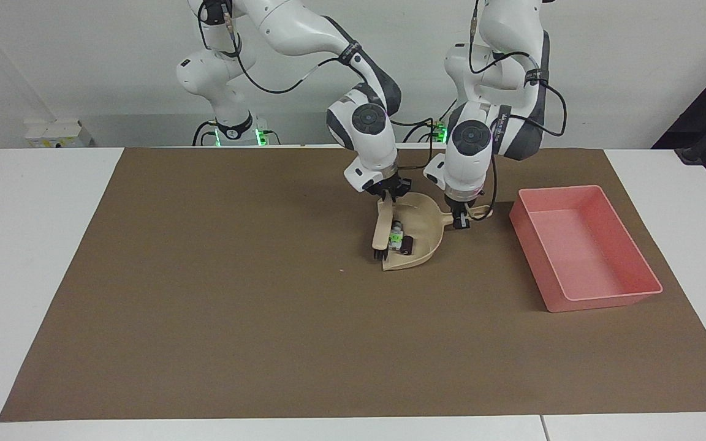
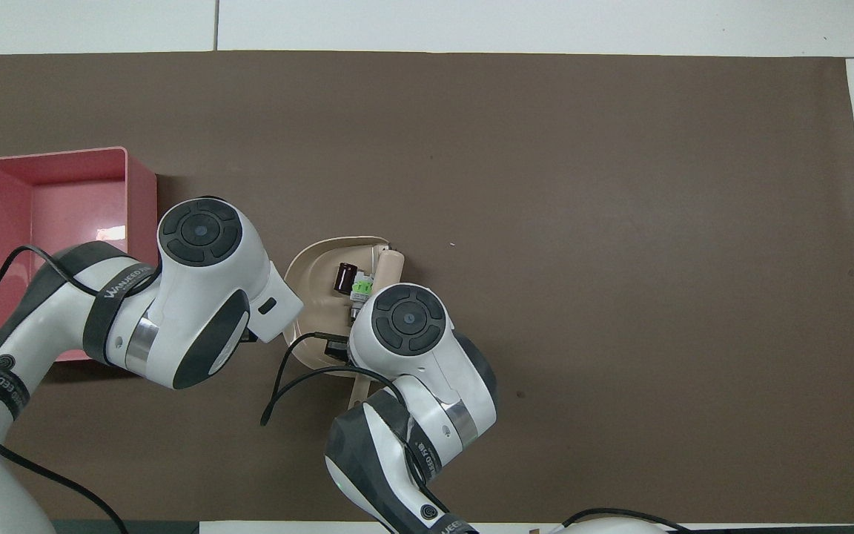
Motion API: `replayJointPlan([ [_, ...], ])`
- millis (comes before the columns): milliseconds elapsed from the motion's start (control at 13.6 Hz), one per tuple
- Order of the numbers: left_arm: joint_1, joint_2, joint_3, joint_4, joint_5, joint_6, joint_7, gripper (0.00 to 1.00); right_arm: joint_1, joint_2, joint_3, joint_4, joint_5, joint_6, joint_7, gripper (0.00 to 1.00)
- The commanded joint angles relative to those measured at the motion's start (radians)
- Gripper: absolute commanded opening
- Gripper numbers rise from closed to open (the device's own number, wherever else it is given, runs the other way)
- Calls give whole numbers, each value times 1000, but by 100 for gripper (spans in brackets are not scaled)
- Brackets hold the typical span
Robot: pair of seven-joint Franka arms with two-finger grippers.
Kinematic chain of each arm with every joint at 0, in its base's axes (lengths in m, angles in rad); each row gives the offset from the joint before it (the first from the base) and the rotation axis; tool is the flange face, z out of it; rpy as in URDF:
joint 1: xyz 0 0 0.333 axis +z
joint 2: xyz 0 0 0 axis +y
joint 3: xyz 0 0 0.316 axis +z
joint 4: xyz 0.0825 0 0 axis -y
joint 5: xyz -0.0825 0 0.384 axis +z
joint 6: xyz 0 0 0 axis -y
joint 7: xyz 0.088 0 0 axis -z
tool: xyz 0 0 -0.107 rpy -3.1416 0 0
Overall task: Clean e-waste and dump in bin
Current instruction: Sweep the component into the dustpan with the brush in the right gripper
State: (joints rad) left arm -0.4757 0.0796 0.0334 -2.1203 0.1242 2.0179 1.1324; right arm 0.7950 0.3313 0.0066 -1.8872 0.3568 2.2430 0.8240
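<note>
A beige dustpan [image 1: 425, 228] lies on the brown mat, mouth toward the right arm's end. Both pieces of e-waste lie in it near its mouth: the white part with green bits [image 1: 396, 235] and the dark cylinder [image 1: 408, 245]. They also show in the overhead view, the white part [image 2: 360, 288] and the cylinder [image 2: 344, 277]. My right gripper [image 1: 390, 195] is shut on a beige brush [image 1: 381, 228] that stands at the pan's mouth against the white part. My left gripper [image 1: 462, 219] is shut on the dustpan's handle. The pink bin [image 1: 601, 299] stands empty toward the left arm's end.
The brown mat [image 1: 206, 306] covers most of the white table. A tiny pale speck [image 1: 341, 269] lies on the mat just off the dustpan's mouth. In the overhead view both wrists cover the grippers and part of the dustpan [image 2: 314, 293].
</note>
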Motion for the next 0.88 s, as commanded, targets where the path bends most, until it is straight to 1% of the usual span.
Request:
replayJointPlan([
  [0,16,-32,5,-32,17,41,50,0,1,25,3,20,15,-11,6,0],
  [367,16,-34,5,-50,15,91,63,0,-8,5,1,11,-25,-97,-19,0],
  [514,23,-32,5,-52,12,91,64,0,-17,-17,0,4,-68,-140,-26,0],
  [808,25,-34,5,-52,11,91,81,0,-68,-83,-3,-39,-88,-201,-106,0],
])
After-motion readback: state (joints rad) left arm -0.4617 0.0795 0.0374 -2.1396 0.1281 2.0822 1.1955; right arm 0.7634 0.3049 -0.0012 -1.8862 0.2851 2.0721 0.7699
